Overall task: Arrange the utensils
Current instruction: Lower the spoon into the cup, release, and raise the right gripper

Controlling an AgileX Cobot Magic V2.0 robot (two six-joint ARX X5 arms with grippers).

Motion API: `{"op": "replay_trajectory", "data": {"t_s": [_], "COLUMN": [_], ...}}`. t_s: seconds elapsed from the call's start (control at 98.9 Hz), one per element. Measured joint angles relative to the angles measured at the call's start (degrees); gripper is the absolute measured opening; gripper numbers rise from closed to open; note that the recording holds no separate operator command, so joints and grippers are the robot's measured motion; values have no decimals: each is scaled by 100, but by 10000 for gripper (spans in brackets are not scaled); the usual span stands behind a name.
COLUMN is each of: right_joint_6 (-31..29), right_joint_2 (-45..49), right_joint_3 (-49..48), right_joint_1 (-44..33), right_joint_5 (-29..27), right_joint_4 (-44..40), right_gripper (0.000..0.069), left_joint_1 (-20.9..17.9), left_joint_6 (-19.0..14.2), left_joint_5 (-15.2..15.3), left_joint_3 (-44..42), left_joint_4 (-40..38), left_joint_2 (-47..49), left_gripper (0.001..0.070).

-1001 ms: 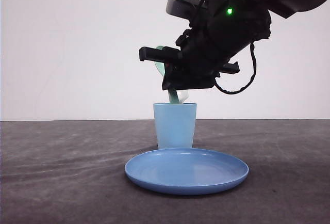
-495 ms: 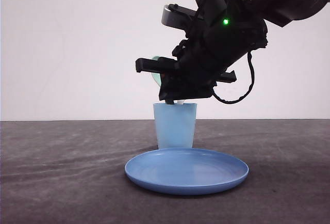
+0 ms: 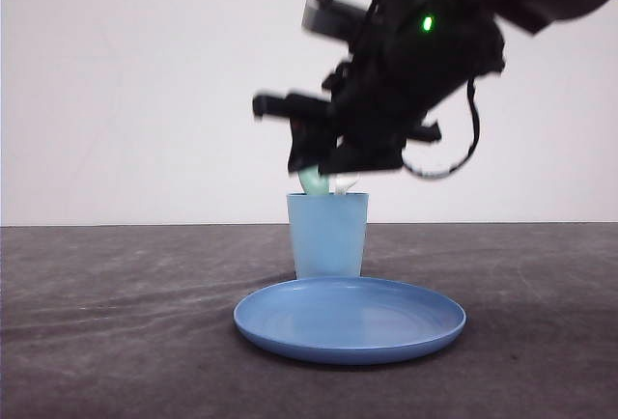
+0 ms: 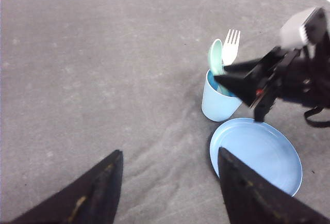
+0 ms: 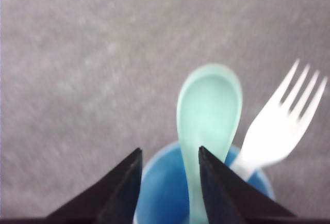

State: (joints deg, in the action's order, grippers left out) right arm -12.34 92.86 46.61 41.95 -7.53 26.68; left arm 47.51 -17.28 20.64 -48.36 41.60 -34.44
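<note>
Right arm (image 3: 425,62) angles down-left over table (image 3: 116,342); right gripper (image 5: 167,182) above cup (image 3: 328,236), jaws apart, spoon handle betw. them, contact unclear. Plate (image 3: 350,320) in front of cup. Spoon (image 5: 206,126) and fork (image 5: 281,126) stand in cup. Left gripper (image 4: 167,188) apart, empty.

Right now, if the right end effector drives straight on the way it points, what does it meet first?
Likely the mint-green plastic spoon, whose handle runs between the fingers of the right end effector, then the light blue plastic cup below; depth is unclear.

I see the mint-green spoon (image 5: 208,115) and white fork (image 5: 278,126) standing side by side in the light blue cup (image 4: 219,105), heads up.
</note>
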Motion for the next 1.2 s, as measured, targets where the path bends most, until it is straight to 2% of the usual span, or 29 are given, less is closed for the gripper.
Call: {"op": "replay_trajectory", "data": {"t_s": [0.202,0.263,0.435,0.617,0.869,1.051,1.203], "right_joint_6": [295,415,595,625,614,439,114], "right_joint_2": [-1167,-1523,-2455,-3272,-3735,-3724,-3709], "right_joint_3": [0,0,0,0,-42,-649,-1261], "right_joint_1": [4,4,4,31,243,442,492], "right_joint_5": [2,2,2,7,7,7,4], "right_joint_4": [-612,-922,-1891,-2870,-4041,-3827,-2959], "right_gripper": [215,238,514,681,680,680,680], "left_joint_1": [0,0,0,0,0,0,0], "left_joint_6": [-11,-13,-13,-13,-13,-13,-13], "left_joint_5": [0,0,0,0,0,0,0], "left_joint_3": [0,0,0,0,0,0,0], "left_joint_4": [-9,-13,-20,-17,-20,-17,-11], "left_joint_2": [0,0,0,0,0,0,0], "left_gripper": [351,351,351,351,351,351,351]}}
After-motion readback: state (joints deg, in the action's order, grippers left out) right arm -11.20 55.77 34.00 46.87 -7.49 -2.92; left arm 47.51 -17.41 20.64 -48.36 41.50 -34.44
